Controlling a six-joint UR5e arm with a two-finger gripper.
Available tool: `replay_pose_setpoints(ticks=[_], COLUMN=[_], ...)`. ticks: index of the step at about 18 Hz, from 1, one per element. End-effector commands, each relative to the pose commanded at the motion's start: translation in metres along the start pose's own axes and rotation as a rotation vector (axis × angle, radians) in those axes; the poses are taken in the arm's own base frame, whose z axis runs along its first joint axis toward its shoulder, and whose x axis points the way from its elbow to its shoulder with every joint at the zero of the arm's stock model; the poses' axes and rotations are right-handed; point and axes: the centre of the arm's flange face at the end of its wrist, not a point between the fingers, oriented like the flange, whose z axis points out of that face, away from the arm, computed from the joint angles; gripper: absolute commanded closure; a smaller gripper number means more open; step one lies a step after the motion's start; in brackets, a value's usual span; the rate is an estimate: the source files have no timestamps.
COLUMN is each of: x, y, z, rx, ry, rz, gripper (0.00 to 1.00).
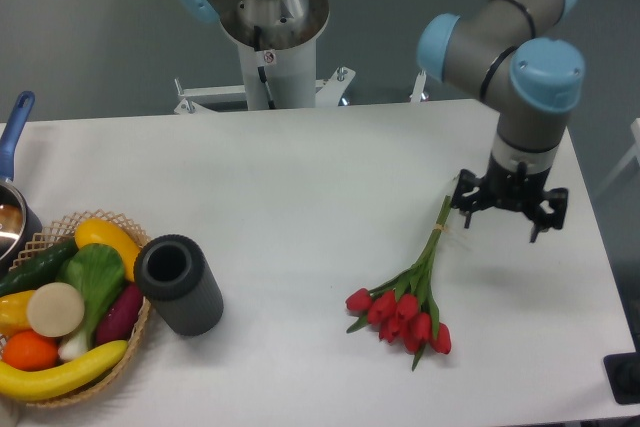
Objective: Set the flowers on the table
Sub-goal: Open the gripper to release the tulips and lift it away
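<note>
the gripper (508, 209) hangs over the table (300, 187), fingers spread wide and holding nothing. at its 9 o'clock the flowers' stem tips lie just beside it; the flowers (405, 302) rest flat on the table, buds toward 7 o'clock. far off at 9 o'clock, a dark cylinder (180, 284) stands against a basket (125, 342) of vegetables.

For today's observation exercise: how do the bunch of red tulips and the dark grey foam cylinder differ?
The bunch of red tulips is thin, red and green; the dark grey foam cylinder is thick, hollow and single-coloured. The tulips lie near the gripper, the cylinder stands beside the wicker basket. Both are on the white table.
</note>
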Motion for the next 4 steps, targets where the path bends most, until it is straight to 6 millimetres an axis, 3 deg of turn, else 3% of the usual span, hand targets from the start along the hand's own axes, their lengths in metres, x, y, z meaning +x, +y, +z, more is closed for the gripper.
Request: replay_pose_setpoints(ticks=[4], x=[0.0016], y=[0.0052], z=[0.0008], rx=[-0.006], ry=[0.009], rz=[0.041], gripper=[0.0])
